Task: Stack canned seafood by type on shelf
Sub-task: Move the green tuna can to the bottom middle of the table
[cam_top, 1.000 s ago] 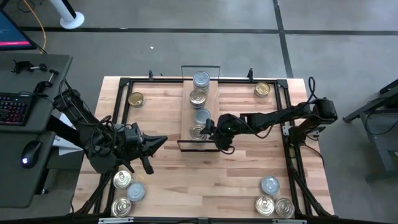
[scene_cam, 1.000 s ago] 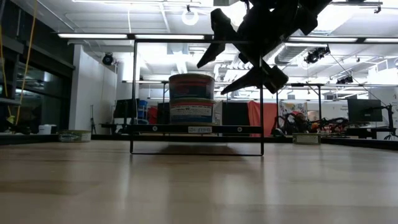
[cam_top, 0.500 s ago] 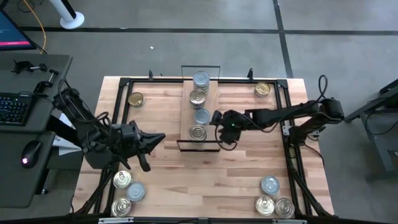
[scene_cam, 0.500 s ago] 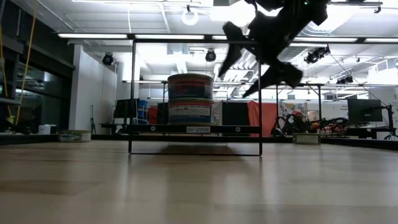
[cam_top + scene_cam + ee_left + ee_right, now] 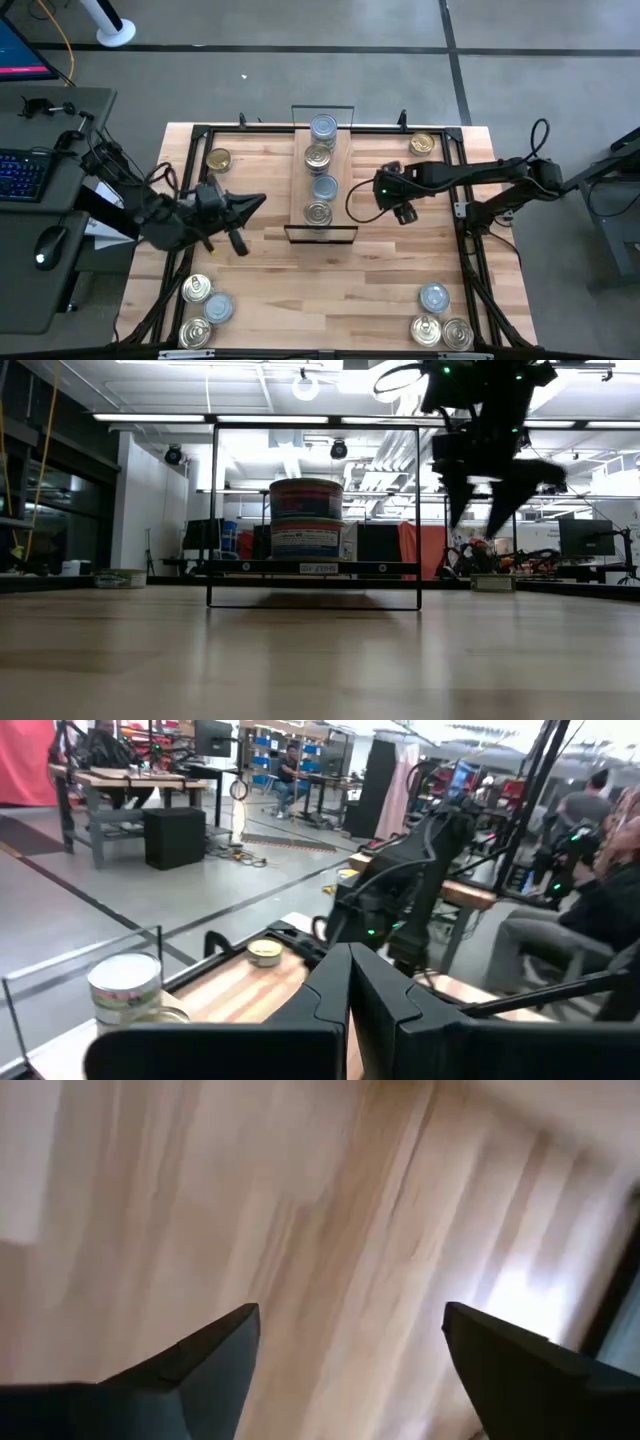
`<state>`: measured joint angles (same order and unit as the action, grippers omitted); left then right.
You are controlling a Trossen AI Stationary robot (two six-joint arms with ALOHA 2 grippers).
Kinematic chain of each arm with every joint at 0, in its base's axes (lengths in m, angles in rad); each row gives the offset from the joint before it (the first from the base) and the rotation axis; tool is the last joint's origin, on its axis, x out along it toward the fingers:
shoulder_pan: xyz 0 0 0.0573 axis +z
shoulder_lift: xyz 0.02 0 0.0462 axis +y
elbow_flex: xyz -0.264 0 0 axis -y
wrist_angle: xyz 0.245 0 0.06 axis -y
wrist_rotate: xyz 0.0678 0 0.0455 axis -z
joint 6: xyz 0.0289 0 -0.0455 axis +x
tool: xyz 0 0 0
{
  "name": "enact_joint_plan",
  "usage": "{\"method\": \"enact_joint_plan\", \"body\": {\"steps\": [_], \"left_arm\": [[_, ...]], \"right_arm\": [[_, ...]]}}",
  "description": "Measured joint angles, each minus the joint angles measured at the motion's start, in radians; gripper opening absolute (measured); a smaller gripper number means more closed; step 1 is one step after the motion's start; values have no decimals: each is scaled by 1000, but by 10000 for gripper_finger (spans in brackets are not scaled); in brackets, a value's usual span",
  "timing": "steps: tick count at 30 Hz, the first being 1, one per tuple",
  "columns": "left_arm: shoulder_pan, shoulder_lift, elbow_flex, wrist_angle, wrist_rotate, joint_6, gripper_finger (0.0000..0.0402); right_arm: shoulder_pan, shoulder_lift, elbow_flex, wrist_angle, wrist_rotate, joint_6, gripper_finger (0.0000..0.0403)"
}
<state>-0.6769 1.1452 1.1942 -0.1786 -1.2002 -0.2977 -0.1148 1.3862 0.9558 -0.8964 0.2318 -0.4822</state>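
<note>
The shelf (image 5: 300,190), a narrow wood plank with black wire ends, stands mid-table and carries four piles of tins in a row (image 5: 321,170). In the low view the nearest pile (image 5: 306,518) is two tins high. My right gripper (image 5: 402,208) hangs open over bare table just right of the shelf, fingers pointing down, nothing between them (image 5: 350,1340). My left gripper (image 5: 262,201) is shut and empty, level, left of the shelf. Loose tins rest flat on the table: one gold (image 5: 218,158), one gold (image 5: 422,144), three near left (image 5: 205,308), three near right (image 5: 438,320).
A black frame (image 5: 200,130) runs along the table's edges. Bare wood lies between the shelf and the near tin groups. A desk with keyboard and mouse (image 5: 30,175) stands left of the table. People and workbenches show in the room beyond (image 5: 600,870).
My right gripper has drawn back from the shelf toward the table's right edge, rolling and tipping from level to pointing down, and has stayed open. My left gripper, still shut, has swung a little toward the far edge. The tins on the shelf have kept still.
</note>
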Motion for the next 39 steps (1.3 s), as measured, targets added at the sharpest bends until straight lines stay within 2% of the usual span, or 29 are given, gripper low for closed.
{"method": "enact_joint_plan", "body": {"steps": [5,9,13,17,20,24,29,32,34,36,39], "left_arm": [[97,-17,0,-88,114,2,0],[168,-80,0,-275,195,-81,0],[222,-165,-4,-521,219,-163,0],[256,-278,-71,-576,293,-146,0],[265,-375,-154,-525,394,-114,0],[265,-500,-314,-370,510,-93,0],[264,-607,-570,2,687,-121,0],[264,-601,-705,257,789,-180,0],[257,-561,-772,396,822,-230,0],[236,-506,-805,467,824,-255,0],[200,-388,-793,484,822,-276,0]], "right_arm": [[-16,-68,-1,-142,-72,176,265],[-22,-137,-2,-207,-111,331,219],[-18,-181,-2,-243,-153,664,157],[58,-191,-3,-221,-190,1018,71],[170,-191,-3,-172,-210,1228,13],[349,-177,-3,-109,-240,1555,17],[600,-112,-3,-43,-334,1916,3],[734,-50,-3,22,-418,2099,3],[812,-8,-3,52,-473,2193,1],[877,24,-3,55,-499,2292,1],[952,54,-4,52,-502,2390,0]]}}
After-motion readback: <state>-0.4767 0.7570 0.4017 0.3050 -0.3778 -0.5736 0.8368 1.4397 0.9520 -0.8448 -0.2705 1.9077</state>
